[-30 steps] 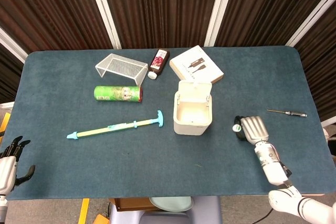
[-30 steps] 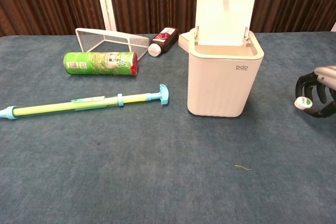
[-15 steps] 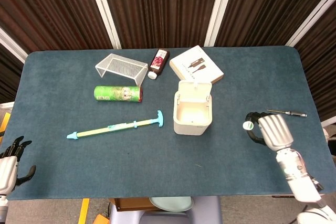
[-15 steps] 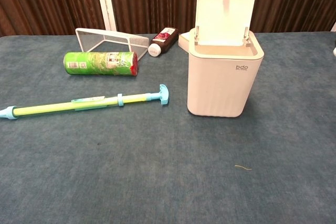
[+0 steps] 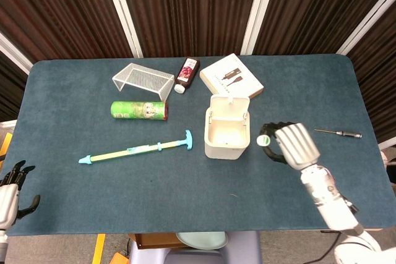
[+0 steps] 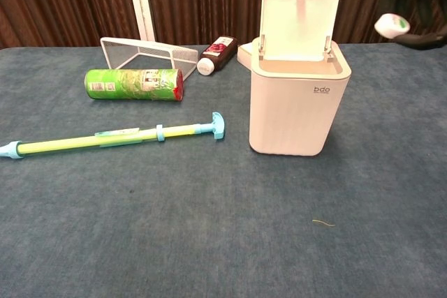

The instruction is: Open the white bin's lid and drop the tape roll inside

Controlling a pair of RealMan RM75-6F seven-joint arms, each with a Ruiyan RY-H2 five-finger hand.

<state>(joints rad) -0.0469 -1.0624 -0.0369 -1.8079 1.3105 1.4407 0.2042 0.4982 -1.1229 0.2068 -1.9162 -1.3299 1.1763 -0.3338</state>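
Observation:
The white bin stands mid-table with its lid swung up and its inside bare. My right hand holds the white tape roll in the air, just right of the bin's opening and above its rim level. In the chest view only the roll and dark fingers show at the top right corner. My left hand hangs at the table's front left edge, fingers spread, holding nothing.
A blue-and-yellow rod, a green can, a wire rack, a dark bottle and a white box lie left of and behind the bin. A thin screwdriver lies at the right.
My right hand has lifted the tape roll off the table and carried it left, up toward the bin's right side. The left hand has stayed put.

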